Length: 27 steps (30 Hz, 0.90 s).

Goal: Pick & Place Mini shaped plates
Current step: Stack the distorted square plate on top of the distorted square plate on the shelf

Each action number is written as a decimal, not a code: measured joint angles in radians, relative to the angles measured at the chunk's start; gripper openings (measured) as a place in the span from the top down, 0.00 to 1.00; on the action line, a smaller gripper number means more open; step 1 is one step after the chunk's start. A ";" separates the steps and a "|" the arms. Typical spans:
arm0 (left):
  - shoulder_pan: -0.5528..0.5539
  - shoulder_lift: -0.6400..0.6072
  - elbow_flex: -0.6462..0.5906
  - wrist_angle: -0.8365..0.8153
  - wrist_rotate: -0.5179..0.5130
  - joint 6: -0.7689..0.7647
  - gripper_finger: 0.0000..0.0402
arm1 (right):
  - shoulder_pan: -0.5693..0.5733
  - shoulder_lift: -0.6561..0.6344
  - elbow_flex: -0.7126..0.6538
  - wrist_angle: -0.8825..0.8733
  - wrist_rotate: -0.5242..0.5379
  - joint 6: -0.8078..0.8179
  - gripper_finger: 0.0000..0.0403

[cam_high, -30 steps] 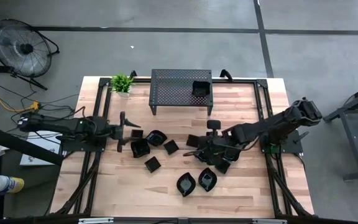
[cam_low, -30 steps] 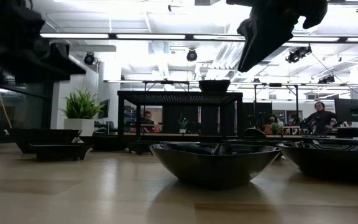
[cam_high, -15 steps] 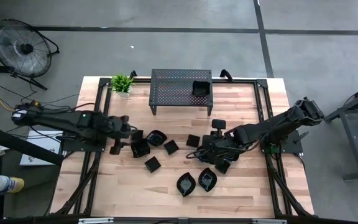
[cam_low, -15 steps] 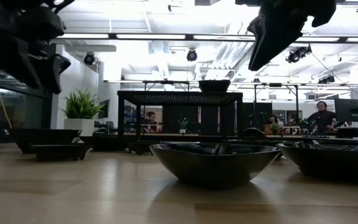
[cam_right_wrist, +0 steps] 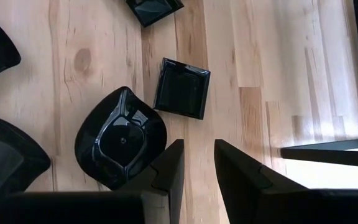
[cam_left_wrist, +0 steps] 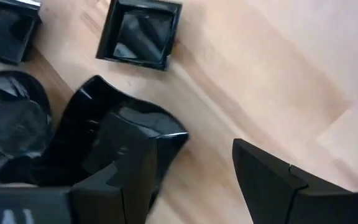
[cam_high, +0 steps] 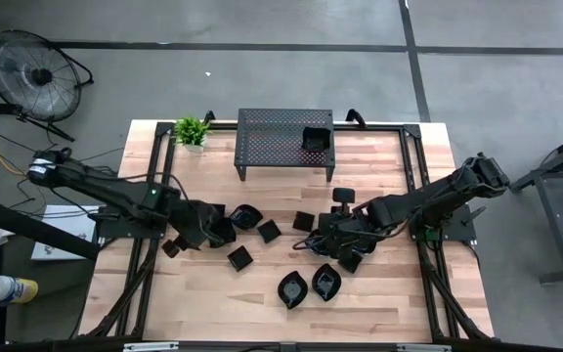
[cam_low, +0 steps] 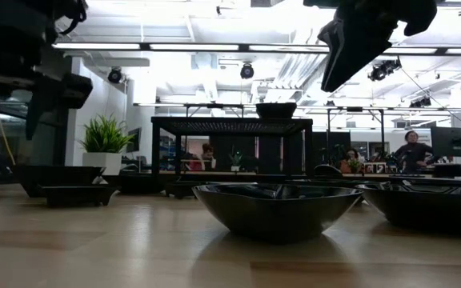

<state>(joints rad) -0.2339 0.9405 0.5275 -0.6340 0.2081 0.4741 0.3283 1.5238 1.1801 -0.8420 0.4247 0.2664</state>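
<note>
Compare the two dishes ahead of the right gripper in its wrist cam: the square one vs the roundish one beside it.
Shape: the square plate has straight sides and sharp corners; the roundish plate has a curved rim drawn to points.
Size: the roundish plate looks larger than the square plate.
Position: the roundish plate lies right beside one finger of the right gripper; the square plate sits farther ahead.
Shared: both are glossy black, upright, empty and resting on the wooden table.

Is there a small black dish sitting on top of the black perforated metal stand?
Yes, one small black dish sits near the right end of the black perforated metal stand in the high view.
</note>
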 joint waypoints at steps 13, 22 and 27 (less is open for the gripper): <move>-0.063 0.163 0.001 0.021 -0.199 0.079 0.49 | 0.000 0.000 0.000 0.000 -0.007 -0.005 0.79; -0.062 0.225 0.001 0.040 -0.270 0.124 0.55 | 0.000 0.000 0.000 0.000 -0.008 -0.005 0.79; -0.062 0.224 0.001 0.040 -0.240 0.123 0.67 | 0.000 0.000 0.000 0.000 -0.008 -0.005 0.79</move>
<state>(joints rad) -0.2955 1.1645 0.5282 -0.5941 -0.0323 0.5968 0.3283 1.5242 1.1801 -0.8417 0.4168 0.2611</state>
